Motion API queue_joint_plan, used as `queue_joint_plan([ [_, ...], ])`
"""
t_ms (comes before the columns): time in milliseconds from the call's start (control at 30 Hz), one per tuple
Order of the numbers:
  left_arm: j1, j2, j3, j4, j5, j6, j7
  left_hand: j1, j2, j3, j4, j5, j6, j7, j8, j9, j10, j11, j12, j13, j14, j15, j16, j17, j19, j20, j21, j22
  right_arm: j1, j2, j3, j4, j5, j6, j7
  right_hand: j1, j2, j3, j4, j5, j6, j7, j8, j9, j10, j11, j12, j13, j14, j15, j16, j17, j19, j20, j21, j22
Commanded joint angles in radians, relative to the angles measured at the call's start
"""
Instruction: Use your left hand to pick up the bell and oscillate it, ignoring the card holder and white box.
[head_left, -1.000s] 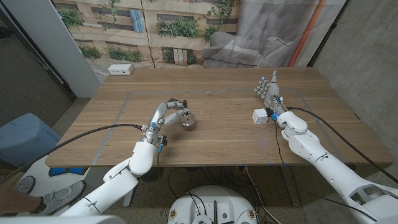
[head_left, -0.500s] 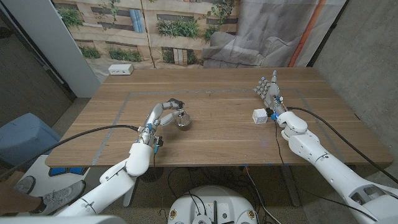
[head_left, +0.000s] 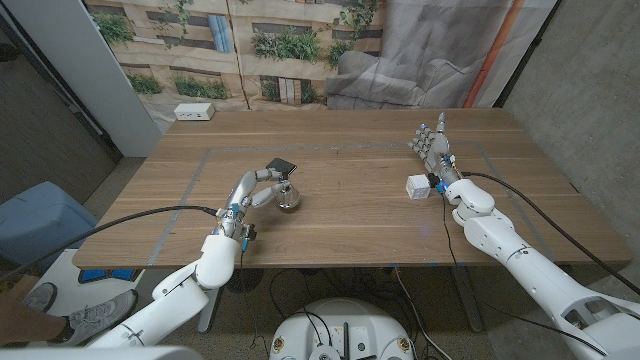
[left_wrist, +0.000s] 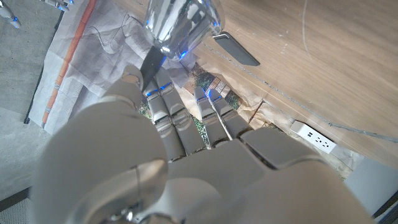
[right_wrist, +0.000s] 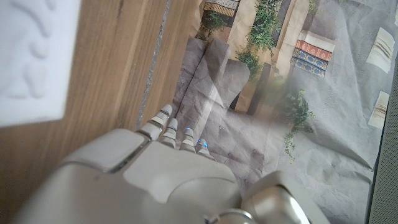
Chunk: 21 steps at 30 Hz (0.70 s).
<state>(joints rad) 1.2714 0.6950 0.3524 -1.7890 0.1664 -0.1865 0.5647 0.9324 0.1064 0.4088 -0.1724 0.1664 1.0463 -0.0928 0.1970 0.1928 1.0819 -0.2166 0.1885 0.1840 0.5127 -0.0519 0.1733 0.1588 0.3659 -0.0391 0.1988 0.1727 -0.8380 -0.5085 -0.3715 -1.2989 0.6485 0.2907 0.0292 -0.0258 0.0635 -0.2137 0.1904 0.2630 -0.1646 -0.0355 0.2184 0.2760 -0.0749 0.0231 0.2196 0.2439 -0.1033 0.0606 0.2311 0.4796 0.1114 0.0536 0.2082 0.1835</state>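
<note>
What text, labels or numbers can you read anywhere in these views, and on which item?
None can be read.
White box: raised marks on its face in the right wrist view, too blurred to read.
Bell, held by the left hand: bare shiny metal, no lettering.
Card holder: plain dark surface.
Power strip: sockets only, no legible print.

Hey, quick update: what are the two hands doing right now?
Left hand grips the bell, held off the table. Right hand open beside the white box. Card holder just behind the bell.

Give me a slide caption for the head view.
Left hand holds the silver bell near the dark card holder; right hand waits beside the white box.
</note>
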Motion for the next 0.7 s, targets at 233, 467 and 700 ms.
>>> queue_joint_plan([
  [233, 0.048, 0.022, -0.023, 0.003, -0.021, 0.014, 0.005, 0.000, 0.003, 0.006, 0.001, 0.004, 0.007, 0.003, 0.007, 0.002, -0.005, -0.005, 0.000, 0.003, 0.012, -0.120, 0.001, 0.003, 0.004, 0.007, -0.001, 0.001, 0.001, 0.001, 0.000, 0.002, 0.000, 0.000, 0.001, 0.003, 0.097, -0.005, -0.001, 0.004, -0.007, 0.001, 0.006, 0.003, -0.009, 0.000, 0.005, 0.005, -0.007, 0.004, 0.004, 0.003, 0.006, 0.001, 0.007, 0.003],
  [467, 0.043, 0.022, -0.019, 0.021, -0.031, 0.000, -0.001, -0.001, 0.002, 0.005, 0.001, 0.004, 0.006, 0.002, 0.007, 0.002, -0.007, -0.005, 0.000, 0.003, 0.011, -0.121, 0.000, 0.003, 0.003, 0.007, -0.001, 0.001, 0.001, 0.000, 0.000, 0.002, 0.000, 0.000, 0.001, 0.003, 0.097, -0.005, -0.001, 0.004, -0.006, 0.000, 0.006, 0.003, -0.009, 0.000, 0.005, 0.005, -0.007, 0.005, 0.004, 0.003, 0.006, 0.000, 0.007, 0.003],
  [700, 0.036, 0.021, -0.011, 0.032, -0.034, 0.005, -0.008, -0.003, 0.002, 0.005, 0.002, 0.004, 0.001, -0.001, 0.005, 0.002, -0.011, -0.005, -0.001, 0.003, 0.012, -0.119, 0.000, 0.003, 0.002, 0.010, -0.001, 0.001, -0.001, 0.000, 0.001, -0.001, 0.001, 0.000, 0.000, 0.003, 0.097, -0.005, -0.001, 0.004, -0.006, 0.001, 0.006, 0.003, -0.010, -0.001, 0.004, 0.005, -0.007, 0.004, 0.004, 0.003, 0.006, 0.000, 0.007, 0.003],
])
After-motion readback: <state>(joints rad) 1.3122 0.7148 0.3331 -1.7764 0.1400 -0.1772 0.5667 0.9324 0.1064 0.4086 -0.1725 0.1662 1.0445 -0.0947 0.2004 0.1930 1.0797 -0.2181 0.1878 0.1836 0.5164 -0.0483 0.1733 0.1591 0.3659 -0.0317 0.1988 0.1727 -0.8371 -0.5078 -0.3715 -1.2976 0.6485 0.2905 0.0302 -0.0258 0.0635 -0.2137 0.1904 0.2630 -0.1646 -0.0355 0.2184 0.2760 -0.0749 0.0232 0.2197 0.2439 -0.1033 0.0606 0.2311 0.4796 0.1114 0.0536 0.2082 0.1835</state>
